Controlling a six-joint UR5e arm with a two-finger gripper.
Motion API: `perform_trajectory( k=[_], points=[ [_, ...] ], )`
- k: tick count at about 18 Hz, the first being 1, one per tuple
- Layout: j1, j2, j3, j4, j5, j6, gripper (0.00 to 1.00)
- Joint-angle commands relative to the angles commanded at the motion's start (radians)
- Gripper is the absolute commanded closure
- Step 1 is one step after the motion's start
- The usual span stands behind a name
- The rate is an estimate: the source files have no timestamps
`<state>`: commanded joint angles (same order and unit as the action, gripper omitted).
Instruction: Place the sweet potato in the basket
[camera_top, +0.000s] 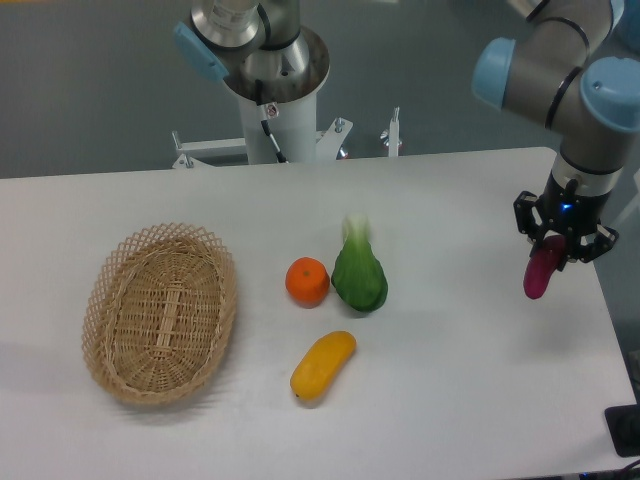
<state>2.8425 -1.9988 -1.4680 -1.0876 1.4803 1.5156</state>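
Note:
The magenta sweet potato (541, 274) hangs nearly upright at the right side of the table, lifted off the surface. My gripper (556, 243) is shut on its upper end, and the black fingers hide the top of the tuber. The light tan wicker basket (104, 300) lies on the table at the far left, oval and with nothing in it. The basket is far from the gripper, across most of the table's width.
Between gripper and basket lie an orange (307, 281), a green leafy vegetable (359, 275) and a yellow oblong fruit (323, 365). The arm's white base column (275, 110) stands behind the table. The table's right edge runs close to the gripper.

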Motion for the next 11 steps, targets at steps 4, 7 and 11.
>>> perform_trajectory(
  k=[4,7,11],
  points=[
    [-0.002,0.000,-0.002,0.002,0.002,0.000,0.91],
    [-0.008,-0.002,0.000,0.000,0.002,-0.003,0.90],
    [-0.017,0.000,-0.003,-0.006,0.002,-0.040,0.89]
  ],
)
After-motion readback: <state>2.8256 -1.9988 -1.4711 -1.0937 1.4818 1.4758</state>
